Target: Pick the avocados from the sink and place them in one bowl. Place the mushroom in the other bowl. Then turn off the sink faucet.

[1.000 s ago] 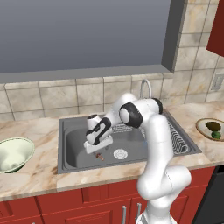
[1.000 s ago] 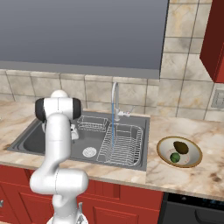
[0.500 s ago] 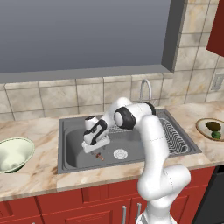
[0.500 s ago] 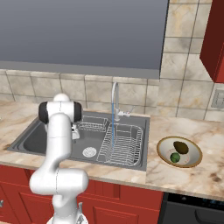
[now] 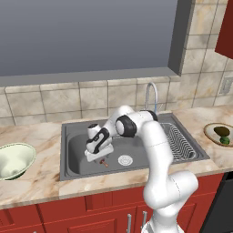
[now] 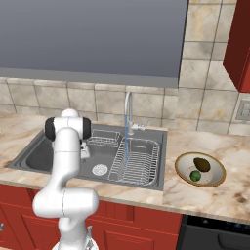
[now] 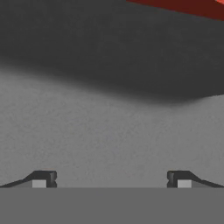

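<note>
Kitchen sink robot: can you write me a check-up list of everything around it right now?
Surface: marbled counter around a grey sink.
Job's things: both avocados lie in the tan bowl right of the sink; the mushroom lies on the sink floor just left of the drain; the pale green bowl sits left of the sink with nothing in it; water runs from the faucet.
Clutter: wire racks in the sink.
Grippers: gripper low in the sink over the mushroom, jaws wide open, holding nothing.
Cables: nothing seen.
Surroundings: tiled wall, window, red cabinets, a wall outlet.
</note>
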Robot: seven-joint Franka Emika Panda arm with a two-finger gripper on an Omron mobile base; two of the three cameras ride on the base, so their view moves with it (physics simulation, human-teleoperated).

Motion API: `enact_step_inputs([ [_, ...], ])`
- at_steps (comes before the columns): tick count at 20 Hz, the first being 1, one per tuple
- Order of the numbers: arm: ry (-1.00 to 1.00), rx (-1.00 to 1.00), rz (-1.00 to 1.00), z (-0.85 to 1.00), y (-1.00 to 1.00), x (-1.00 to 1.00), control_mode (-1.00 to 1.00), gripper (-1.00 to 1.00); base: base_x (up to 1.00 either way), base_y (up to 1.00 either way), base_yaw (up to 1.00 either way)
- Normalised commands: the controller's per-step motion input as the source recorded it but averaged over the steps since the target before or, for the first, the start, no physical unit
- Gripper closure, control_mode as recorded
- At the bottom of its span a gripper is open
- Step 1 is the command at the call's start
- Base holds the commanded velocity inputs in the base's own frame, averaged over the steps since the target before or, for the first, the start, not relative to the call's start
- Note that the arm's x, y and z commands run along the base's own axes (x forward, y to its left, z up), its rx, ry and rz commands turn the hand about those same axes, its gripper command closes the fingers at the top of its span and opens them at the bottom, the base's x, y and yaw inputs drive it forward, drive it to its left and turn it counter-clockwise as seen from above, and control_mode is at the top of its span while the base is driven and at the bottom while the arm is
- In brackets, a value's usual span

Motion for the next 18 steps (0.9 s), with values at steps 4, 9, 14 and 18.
enact_step_inputs([
  [4,0.00,0.00,-0.03,-0.22,0.00,0.00,-1.00,-1.00,0.00,0.00,0.00],
  [9,0.00,0.00,-0.03,-0.16,0.00,0.00,-1.00,-1.00,0.00,0.00,0.00],
  [14,0.01,0.00,-0.05,-0.18,-0.05,-0.05,-1.00,-1.00,0.00,0.00,0.00],
  [18,0.02,0.00,-0.05,-0.17,-0.16,-0.23,-1.00,-1.00,0.00,0.00,0.00],
])
